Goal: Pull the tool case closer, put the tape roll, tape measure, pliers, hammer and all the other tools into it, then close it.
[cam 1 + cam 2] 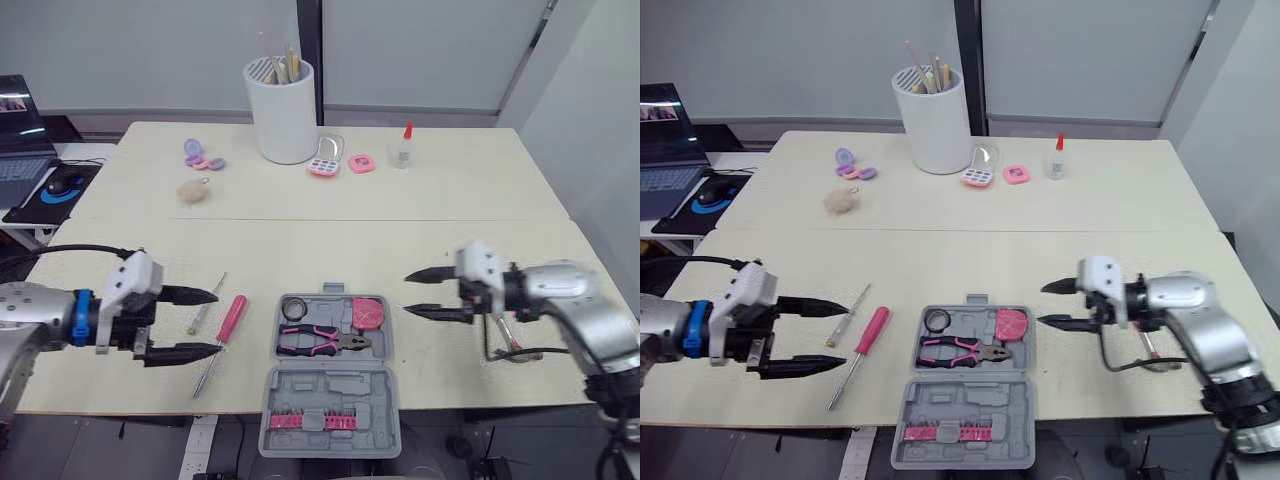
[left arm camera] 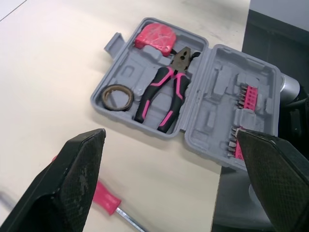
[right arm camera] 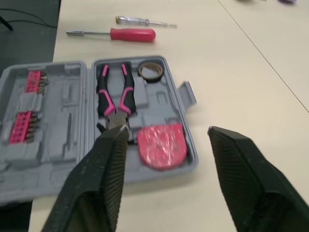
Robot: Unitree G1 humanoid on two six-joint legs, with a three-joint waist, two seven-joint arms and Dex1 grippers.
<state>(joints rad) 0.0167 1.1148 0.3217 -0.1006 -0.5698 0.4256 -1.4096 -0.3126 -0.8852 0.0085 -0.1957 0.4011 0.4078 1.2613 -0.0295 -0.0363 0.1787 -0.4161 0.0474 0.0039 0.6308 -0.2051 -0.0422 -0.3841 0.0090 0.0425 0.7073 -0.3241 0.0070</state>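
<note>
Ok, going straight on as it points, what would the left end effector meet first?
Probably the open tool case ahead of the left end effector; its height is unclear.

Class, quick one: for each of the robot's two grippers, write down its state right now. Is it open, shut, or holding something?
Left gripper: open, holding nothing.
Right gripper: open, holding nothing.

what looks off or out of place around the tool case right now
The open tool case overhangs: its lid half, holding the pink bits, sticks out past the table's near edge. The red-handled screwdriver and a thinner screwdriver lie loose on the table to its left. Nothing looks spilled or damaged.
</note>
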